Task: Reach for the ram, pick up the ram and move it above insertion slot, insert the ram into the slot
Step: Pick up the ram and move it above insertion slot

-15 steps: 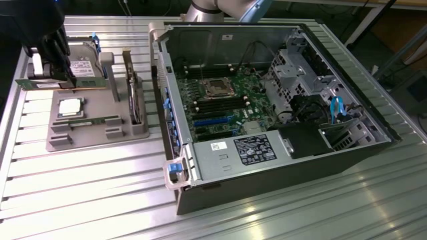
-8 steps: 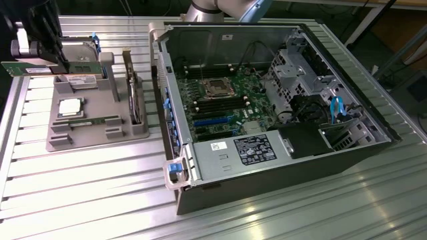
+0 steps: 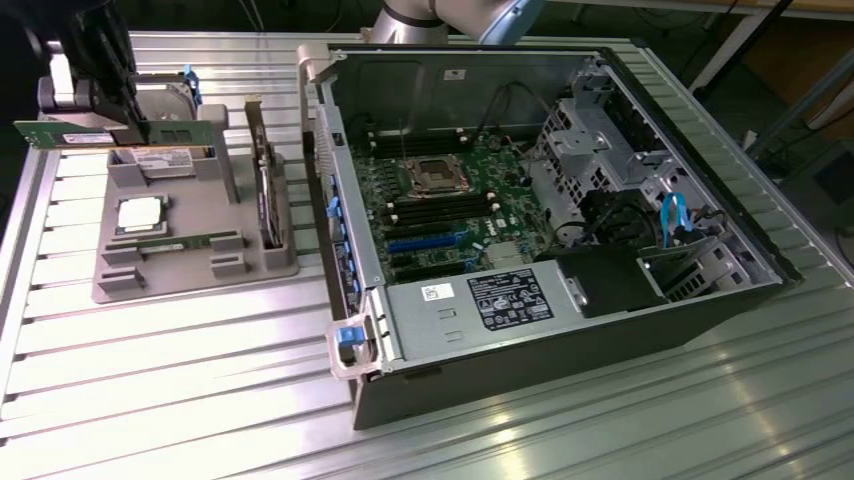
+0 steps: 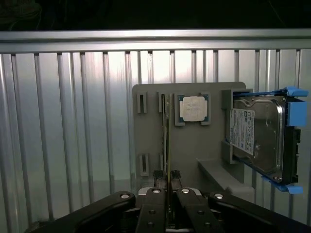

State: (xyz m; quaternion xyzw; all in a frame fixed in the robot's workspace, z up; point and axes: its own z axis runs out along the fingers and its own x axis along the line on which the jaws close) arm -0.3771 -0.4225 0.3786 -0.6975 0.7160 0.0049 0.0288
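Note:
The ram (image 3: 83,134), a long green stick with a white label, hangs level above the far end of the grey holder tray (image 3: 187,275) at the exterior view's left. My gripper (image 3: 134,132) is shut on it from above. In the wrist view the fingers (image 4: 156,194) pinch the stick's thin edge (image 4: 168,160), with the gripper (image 4: 168,178) over the tray (image 4: 150,141). The slot is among several parallel black memory sockets (image 3: 430,207) on the motherboard inside the open computer case, well off to the exterior view's right of the gripper.
Another green stick (image 3: 180,243) lies in the tray beside a processor chip (image 3: 140,215). A hard drive in a blue frame (image 4: 260,138) and an upright card (image 3: 271,195) stand at the tray's edges. The case wall (image 3: 327,190) rises between tray and motherboard.

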